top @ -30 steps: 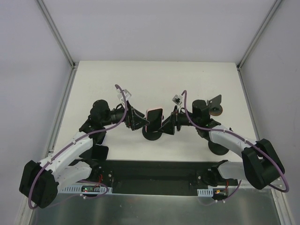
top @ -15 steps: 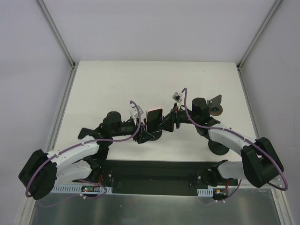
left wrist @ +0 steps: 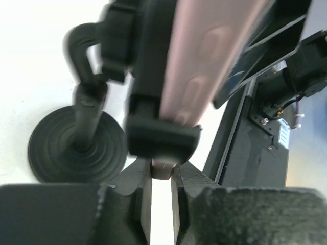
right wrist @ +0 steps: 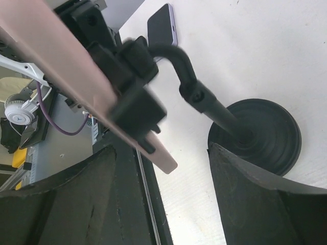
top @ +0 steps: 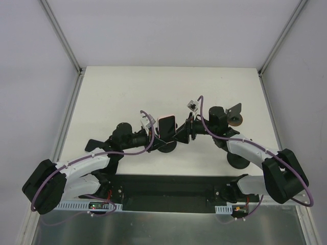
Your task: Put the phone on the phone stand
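Left wrist view alone shows the left tool [left wrist: 161,178] pinching the phone [left wrist: 204,56] in the stand [left wrist: 76,145]; right tool [right wrist: 162,168] gapes open.

A white matte tabletop [top: 168,87] sits inside pale grey enclosure walls [top: 168,30], framed by slim aluminium corner rails [top: 61,35], evenly lit.

The phone [top: 166,126] on the phone stand [top: 166,148], mid counter [top: 153,92]
Lower edge between the left fingers [left wrist: 139,204], the right fingers [right wrist: 255,204] to its right
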